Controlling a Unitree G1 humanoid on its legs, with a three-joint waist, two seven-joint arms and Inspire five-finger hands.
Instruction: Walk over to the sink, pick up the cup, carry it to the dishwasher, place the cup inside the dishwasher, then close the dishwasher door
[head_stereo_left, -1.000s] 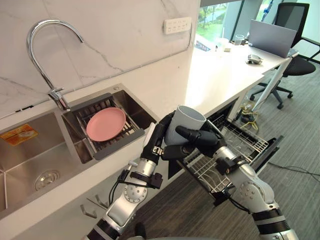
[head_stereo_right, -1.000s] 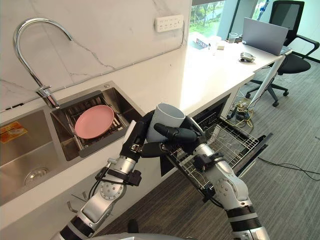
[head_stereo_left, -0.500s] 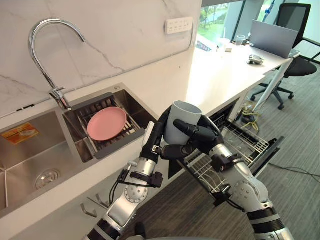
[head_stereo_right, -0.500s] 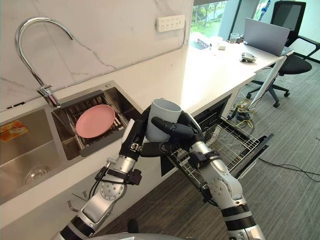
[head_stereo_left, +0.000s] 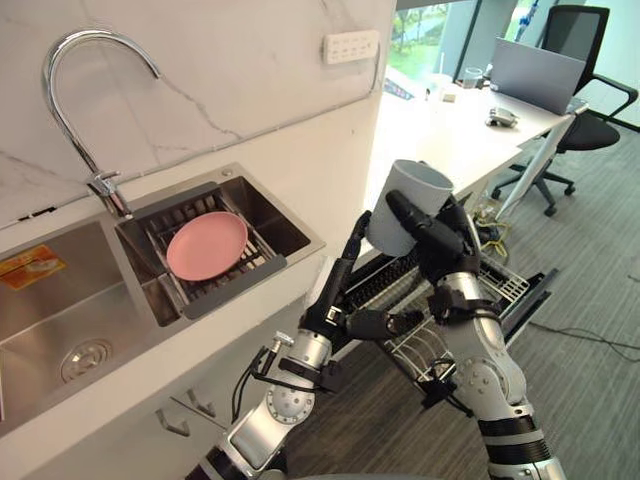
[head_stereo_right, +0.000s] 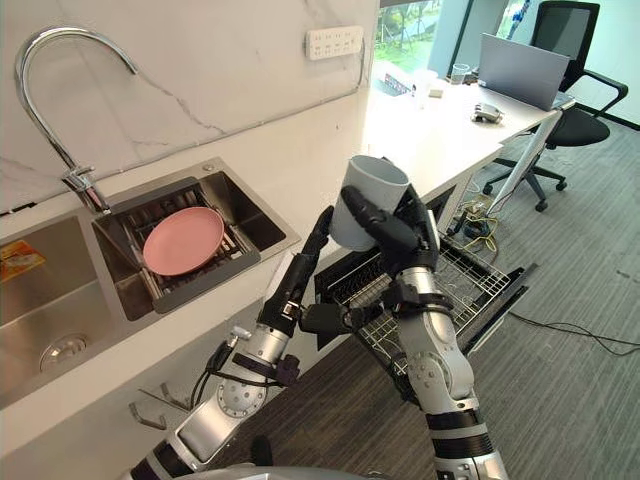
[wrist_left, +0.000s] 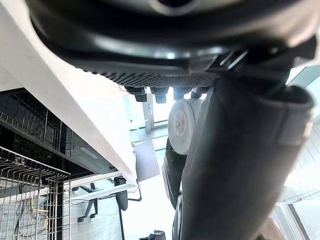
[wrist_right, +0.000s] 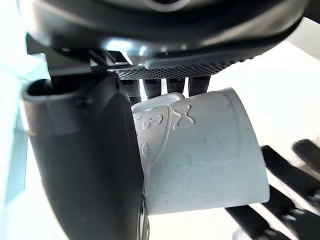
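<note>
Passed across since a moment ago: cup now gripped by right hand alone, raised over the counter edge; left hand released, fingers straight, just below; next, probably down into the dishwasher rack.

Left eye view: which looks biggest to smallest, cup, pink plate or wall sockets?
Largest: the pale grey cup and the round pink plate look alike; the cup is nearer, so unsure.
Smallest: the white wall socket strip.

An office kitchenette: steel sink, open dishwasher, laptop on desk, swivel chair.
</note>
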